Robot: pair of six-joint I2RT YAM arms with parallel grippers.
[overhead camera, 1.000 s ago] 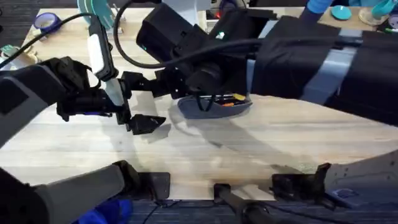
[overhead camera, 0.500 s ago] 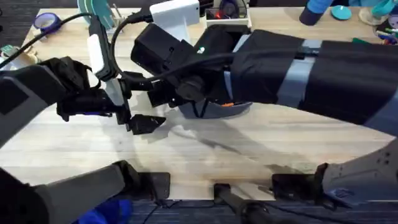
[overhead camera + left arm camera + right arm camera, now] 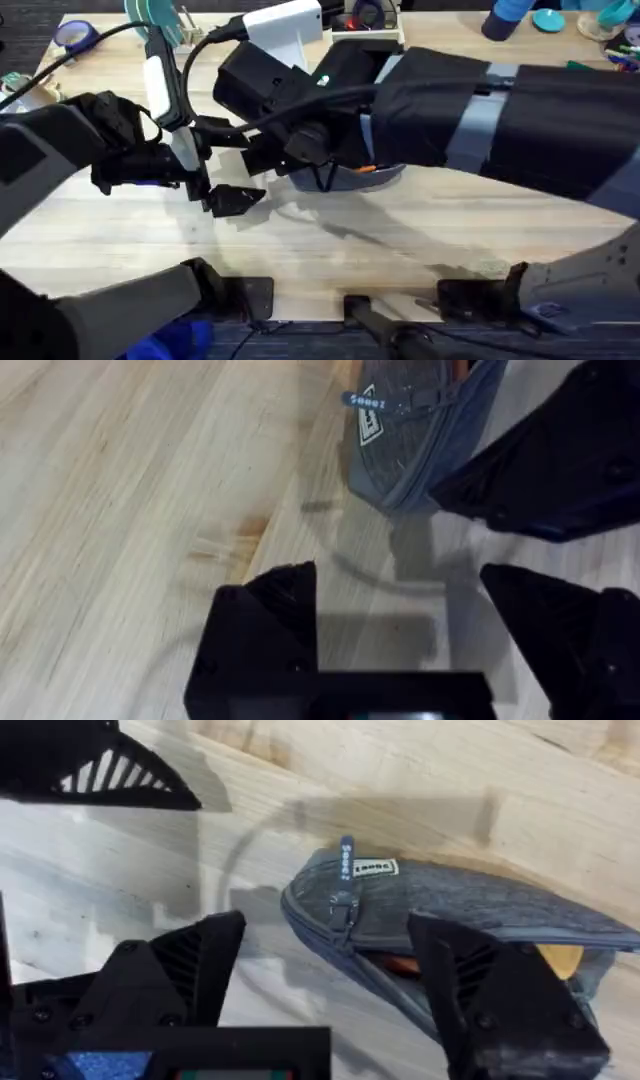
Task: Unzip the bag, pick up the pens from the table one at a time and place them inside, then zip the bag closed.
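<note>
The blue-grey bag (image 3: 470, 910) lies on the table (image 3: 420, 230), its zipper partly open, with orange and yellow shapes inside the gap. Its zipper slider (image 3: 345, 906) and pull tab sit at the rounded end. My right gripper (image 3: 335, 985) hangs open just over that end, with its fingers (image 3: 490, 990) on either side of the slider and nothing pinched. In the overhead view the right arm covers most of the bag (image 3: 345, 178). My left gripper (image 3: 400, 630) is open and empty, a short way off the bag's end (image 3: 405, 440). The pens are partly in view inside the bag.
A white tray (image 3: 290, 22), a tape roll (image 3: 75, 35) and teal items (image 3: 550, 18) stand along the table's far edge. The left gripper (image 3: 232, 198) hovers low just left of the bag. Bare wood lies in front of the bag.
The right arm has lowered slightly over the bag, hiding more of it. The left arm has stayed put.
</note>
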